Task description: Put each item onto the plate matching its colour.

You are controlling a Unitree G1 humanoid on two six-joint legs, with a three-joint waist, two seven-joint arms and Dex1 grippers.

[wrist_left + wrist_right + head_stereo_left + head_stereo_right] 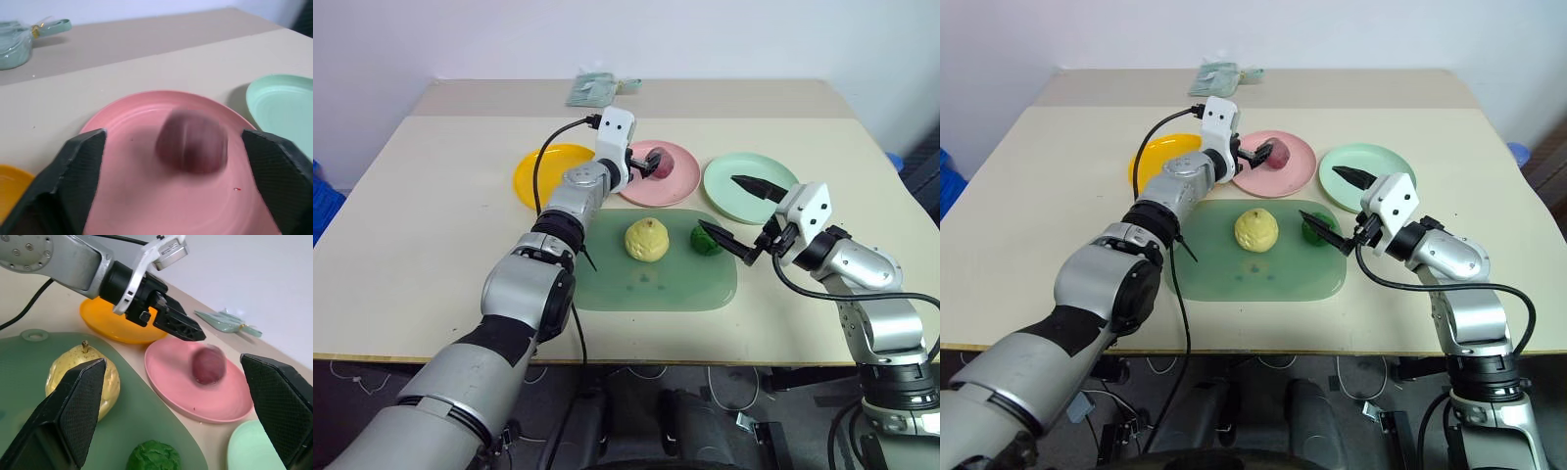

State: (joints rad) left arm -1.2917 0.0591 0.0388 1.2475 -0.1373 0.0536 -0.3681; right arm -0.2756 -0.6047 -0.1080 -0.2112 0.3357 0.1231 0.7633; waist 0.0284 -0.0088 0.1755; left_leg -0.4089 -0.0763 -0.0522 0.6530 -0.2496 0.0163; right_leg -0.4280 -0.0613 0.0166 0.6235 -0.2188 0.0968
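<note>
From the head views, the left end effector (644, 163) hangs over the pink plate (677, 186) with its black fingers spread wide, and the maroon ball (659, 163) sits between them on that plate, not gripped. The right end effector (749, 217) is also wide open, one finger over the mint green plate (744, 201), the other reaching toward the dark green ball (707, 240). That ball and the pale yellow pear-shaped ball (647, 239) lie on the translucent green board (607, 284), side by side but apart. The orange-yellow plate (533, 176) holds nothing.

The left wrist view looks straight along the parted fingers (73, 171) at the maroon ball (191, 142), which is smeared (it may be rolling) near the middle of the pink plate (127, 117).

The right wrist view shows the open fingers (73, 401) framing the yellow ball (85, 374), the green ball (154, 456) and, beyond, the maroon ball (209, 364) under the left end effector's fingertip (188, 330).

One item looks placed; two remain. The risk I see: if the maroon ball is unsettled, a withdrawing finger could knock it off the shallow plate. The right end effector, closing off-centre on the lumpy green ball, could squirt it away across the slick board
</note>
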